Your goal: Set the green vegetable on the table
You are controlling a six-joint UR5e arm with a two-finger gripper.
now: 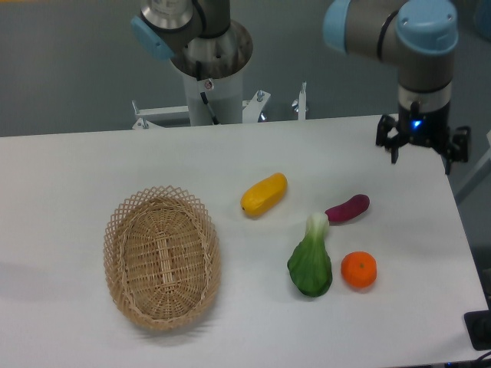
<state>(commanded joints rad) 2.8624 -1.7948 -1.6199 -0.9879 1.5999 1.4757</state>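
Note:
The green vegetable lies flat on the white table, right of centre, its whitish stem end pointing away from the camera and its dark green leaves toward the front edge. My gripper hangs over the table's far right corner, well away from the vegetable. Its fingers point down and look spread apart, with nothing between them.
An oval wicker basket stands empty at the front left. A yellow oblong fruit lies mid-table. A small purple eggplant piece and an orange lie beside the vegetable. The robot base stands behind the table's far edge.

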